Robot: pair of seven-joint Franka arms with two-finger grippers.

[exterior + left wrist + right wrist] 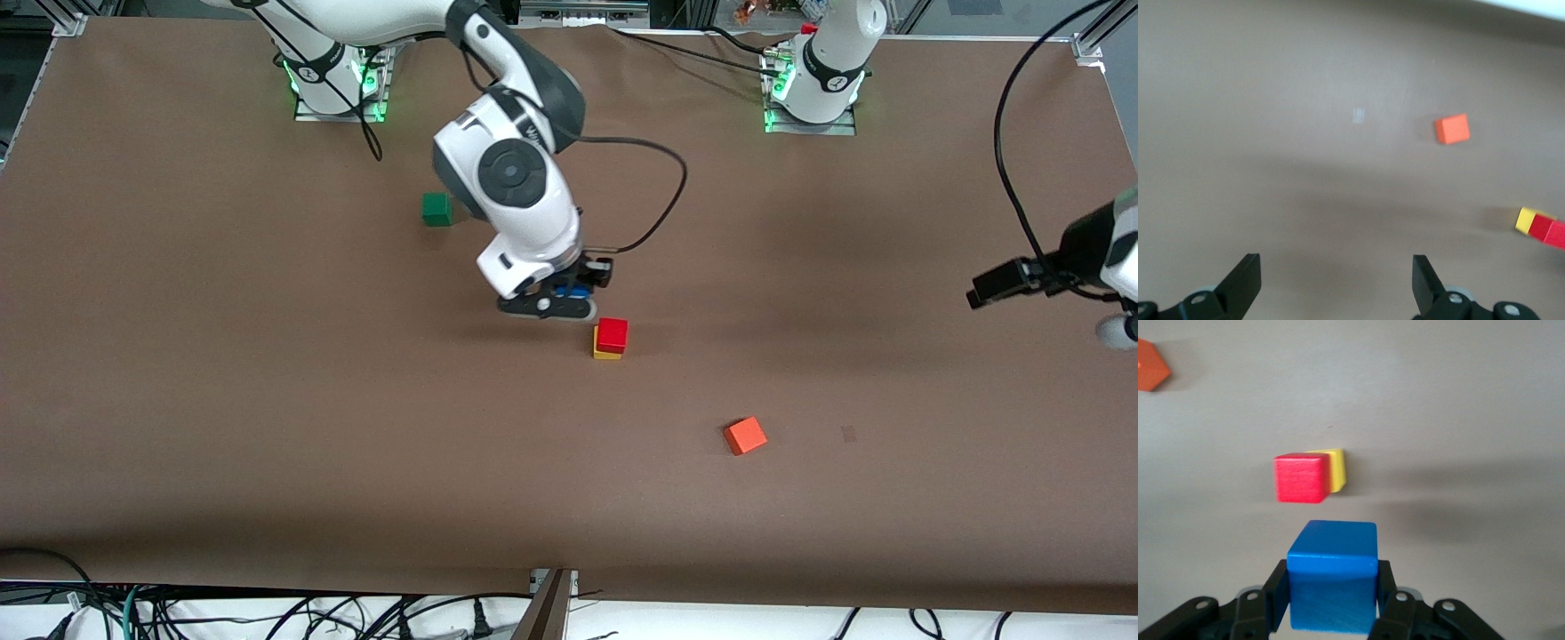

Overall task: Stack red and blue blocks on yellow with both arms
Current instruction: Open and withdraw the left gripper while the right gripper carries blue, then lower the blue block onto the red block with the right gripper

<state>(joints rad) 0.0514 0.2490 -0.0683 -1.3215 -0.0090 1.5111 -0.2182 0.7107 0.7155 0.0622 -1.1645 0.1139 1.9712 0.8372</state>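
near the table's middle, red block sits on yellow cube. right gripper, just beside that stack, clamps the matte blue block. left gripper waits, fingers apart.

White jointed arms with dark grey joint bands, black cables, black gripper.

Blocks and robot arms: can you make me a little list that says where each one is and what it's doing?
red block: on top of the yellow block
blue block: held in the right gripper, in the air beside the stack
left gripper: open, empty, waiting at the left arm's end of the table
orange-red cube: alone, nearer the front camera than the stack
green cube: alone, farther from the front camera
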